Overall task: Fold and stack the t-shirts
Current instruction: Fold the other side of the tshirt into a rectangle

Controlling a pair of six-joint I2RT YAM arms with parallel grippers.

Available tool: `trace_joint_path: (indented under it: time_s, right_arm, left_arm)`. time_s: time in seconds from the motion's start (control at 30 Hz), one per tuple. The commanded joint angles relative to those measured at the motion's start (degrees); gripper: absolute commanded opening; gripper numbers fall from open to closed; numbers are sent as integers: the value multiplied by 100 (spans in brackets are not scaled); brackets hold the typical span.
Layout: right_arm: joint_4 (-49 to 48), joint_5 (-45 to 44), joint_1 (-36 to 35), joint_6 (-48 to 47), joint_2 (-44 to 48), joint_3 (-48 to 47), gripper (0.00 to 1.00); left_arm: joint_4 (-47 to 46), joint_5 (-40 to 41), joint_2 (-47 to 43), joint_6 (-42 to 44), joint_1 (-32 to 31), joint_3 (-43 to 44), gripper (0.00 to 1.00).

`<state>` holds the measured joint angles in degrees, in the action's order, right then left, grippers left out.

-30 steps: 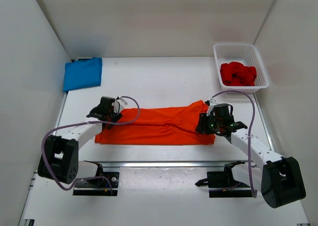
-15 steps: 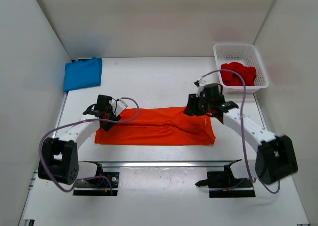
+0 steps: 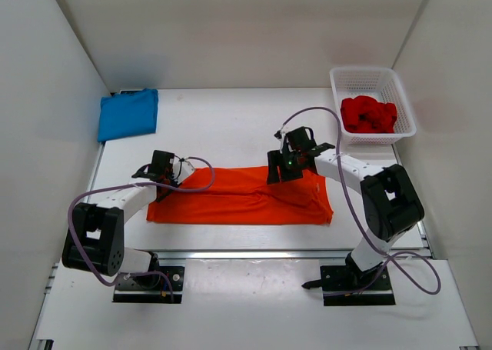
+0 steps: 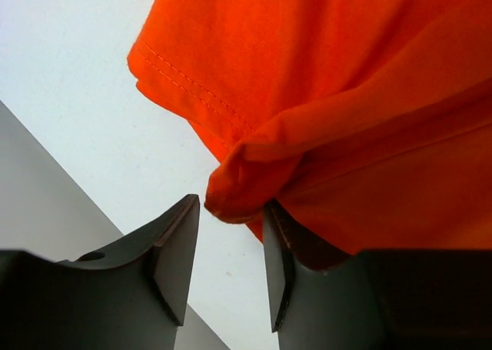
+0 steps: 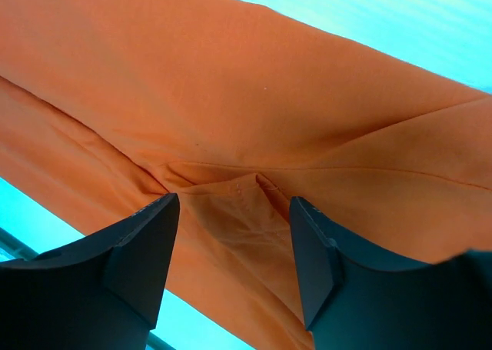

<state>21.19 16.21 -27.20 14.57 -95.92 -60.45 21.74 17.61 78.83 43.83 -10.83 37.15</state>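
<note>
The orange t-shirt [image 3: 238, 200] lies as a long folded strip across the middle of the table. My left gripper [image 3: 164, 182] is at its far left corner. In the left wrist view a bunched fold of the orange t-shirt [image 4: 323, 96] sits at the tips of the left gripper [image 4: 231, 205], whose jaws stand apart with table showing between them. My right gripper [image 3: 277, 173] hovers open over the strip's far edge, right of centre. In the right wrist view a crease of the orange cloth [image 5: 254, 96] lies between the right gripper's [image 5: 234, 202] fingers. The blue t-shirt [image 3: 128, 113] lies folded at back left. The red t-shirt [image 3: 368, 114] is crumpled in the basket.
A white lattice basket [image 3: 361, 78] stands at the back right corner. White walls close in the table on three sides. A metal rail [image 3: 254, 254] runs along the near edge in front of the arm bases.
My right gripper has left the shirt's right end, swung left and back to its far edge, and opened wider. My left gripper's jaws have narrowed at the left corner.
</note>
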Motion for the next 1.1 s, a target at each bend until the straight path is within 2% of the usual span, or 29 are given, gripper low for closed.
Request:
trace_joint_path:
  time_s: [0.0,0.1,0.2,0.27,0.33,0.53,0.63,0.73,0.83,0.97,1.07]
  right_arm:
    - [-106,67,13,-103,-128,-38,56]
    - [-194,224,-31,-95,-304,-47,52]
    - [-265,374,-22,-68,-305,-29,36]
    - [-221,479,30,-94,-183,50,22]
    - [-317,725,57,-138,-24,173,18]
    - [-362,1709,-83,-814,627,761,25]
    - [-168,1737,-303,-1226,680,965,39]
    - [-28,1850,-383,-1360,803,1166,44]
    - [112,2009,-304,-1578,943,1167,45]
    - [666,1764,-549,-1992,1066,868,45]
    - [632,1823,-392,-1713,1435,938,42]
  left_arm:
    - [-178,94,-34,-24,20,109,49]
    - [-275,76,-34,-33,28,188,41]
    - [-345,76,-34,2,2,170,27]
    - [-416,138,1,29,11,135,13]
    - [-486,234,-8,29,-7,109,8]
    - [-627,296,-16,90,2,82,7]
    - [-732,358,-25,90,2,30,7]
    - [-750,419,-25,152,19,47,8]
    - [-837,445,-8,213,-24,47,8]
    - [-890,472,1,266,-33,56,8]
    - [-917,507,-8,266,-24,56,8]
